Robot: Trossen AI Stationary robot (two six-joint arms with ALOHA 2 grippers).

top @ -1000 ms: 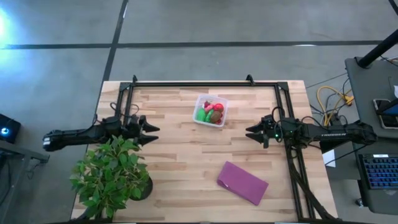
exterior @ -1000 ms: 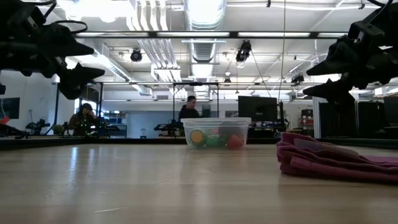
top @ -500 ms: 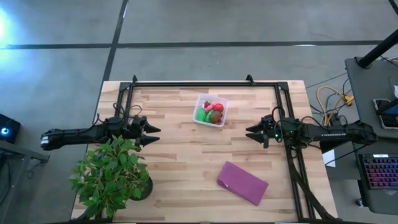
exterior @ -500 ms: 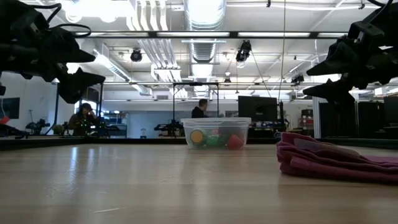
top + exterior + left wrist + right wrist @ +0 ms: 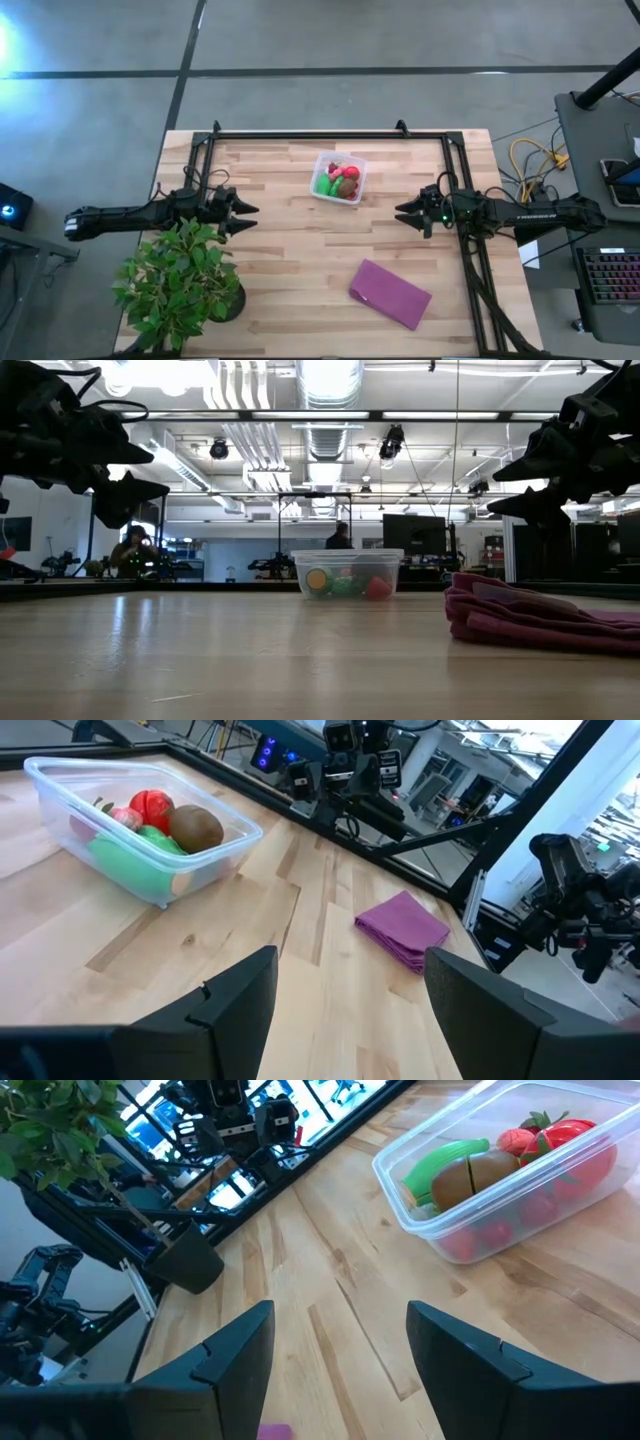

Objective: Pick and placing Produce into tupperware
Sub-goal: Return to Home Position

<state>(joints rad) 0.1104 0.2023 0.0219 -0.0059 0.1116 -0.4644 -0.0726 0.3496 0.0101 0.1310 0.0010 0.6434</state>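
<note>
The clear tupperware tub point(image 5: 339, 178) stands on its base on the far middle of the table, also seen in the low view point(image 5: 347, 573). Inside lies the produce point(image 5: 150, 825): red, pink, green pieces and one brown piece point(image 5: 478, 1175). My left gripper point(image 5: 242, 217) hovers open above the table, left of the tub, beside the plant. My right gripper point(image 5: 401, 212) hovers open to the tub's right. Both are empty, raised off the table point(image 5: 130, 475) point(image 5: 515, 485).
A leafy potted plant point(image 5: 180, 280) stands at the near left corner, close under my left arm. A folded purple cloth point(image 5: 390, 294) lies near the right front. A black frame rail point(image 5: 330, 135) runs along the far edge. Bare wood lies between the grippers.
My left gripper has lowered slightly; a person in the room behind has walked to the right. The tub and produce have stayed put.
</note>
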